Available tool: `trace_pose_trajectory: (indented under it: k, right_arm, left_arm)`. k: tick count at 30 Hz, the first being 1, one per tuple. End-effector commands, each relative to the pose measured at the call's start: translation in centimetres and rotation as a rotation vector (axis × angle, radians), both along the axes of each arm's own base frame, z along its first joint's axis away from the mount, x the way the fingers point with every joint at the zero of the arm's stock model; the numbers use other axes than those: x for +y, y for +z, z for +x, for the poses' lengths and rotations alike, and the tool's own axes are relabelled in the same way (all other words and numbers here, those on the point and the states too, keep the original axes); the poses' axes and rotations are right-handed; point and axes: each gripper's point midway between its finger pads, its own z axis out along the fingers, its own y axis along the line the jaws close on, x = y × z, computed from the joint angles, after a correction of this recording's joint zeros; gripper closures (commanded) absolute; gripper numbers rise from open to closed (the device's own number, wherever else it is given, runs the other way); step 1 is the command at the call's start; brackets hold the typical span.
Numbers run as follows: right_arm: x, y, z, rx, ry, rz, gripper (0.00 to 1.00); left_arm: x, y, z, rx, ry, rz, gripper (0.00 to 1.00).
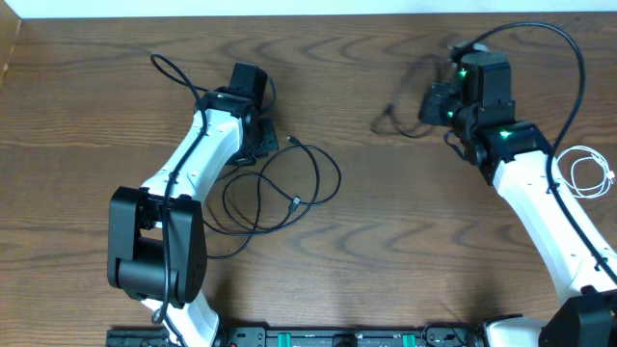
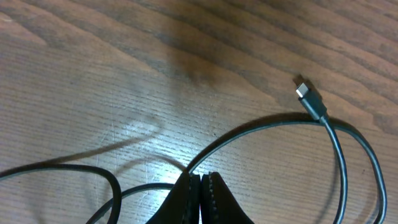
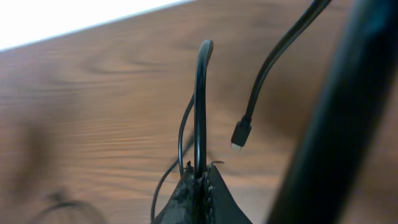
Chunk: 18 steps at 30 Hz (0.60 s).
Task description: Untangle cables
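Overhead, the left gripper (image 1: 254,149) sits on the looped black cable (image 1: 323,183) mid-table. The right gripper (image 1: 432,106) holds a thin black strand (image 1: 393,120), and the white cable (image 1: 590,173) lies coiled well apart. In the left wrist view the jaws are pinched together, apparently on the black cable, its plug (image 2: 309,98) lying free. In the right wrist view the jaws are clamped on the arching strand. The pulling-apart step looks in hand; next, the right gripper's strand needs letting go.

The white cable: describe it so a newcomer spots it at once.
Look at the brown wooden table's right edge, beside the right arm's white link. A thin white cable lies coiled there. Unlike the thin black cable looped mid-table, it is white.
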Motion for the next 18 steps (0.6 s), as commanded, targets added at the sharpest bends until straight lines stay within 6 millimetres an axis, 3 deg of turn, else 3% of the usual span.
trace_pose_trajectory:
  k: [1,10,18]
  right_arm:
    - [-6.5,-0.3,-0.6,0.023,-0.249,-0.217,0.99]
    - [-13.9,-1.7,-2.1,0.106,-0.466,-0.367,0.99]
    - [-22.2,-4.2,-1.4,0.122,-0.653,-0.318,0.99]
  left_arm:
    - [0.4,-0.4,-0.3,0.012,0.01,0.022,0.92]
    - [0.4,-0.4,-0.3,0.012,0.01,0.023,0.92]
    - [0.4,-0.4,-0.3,0.012,0.01,0.022,0.92]
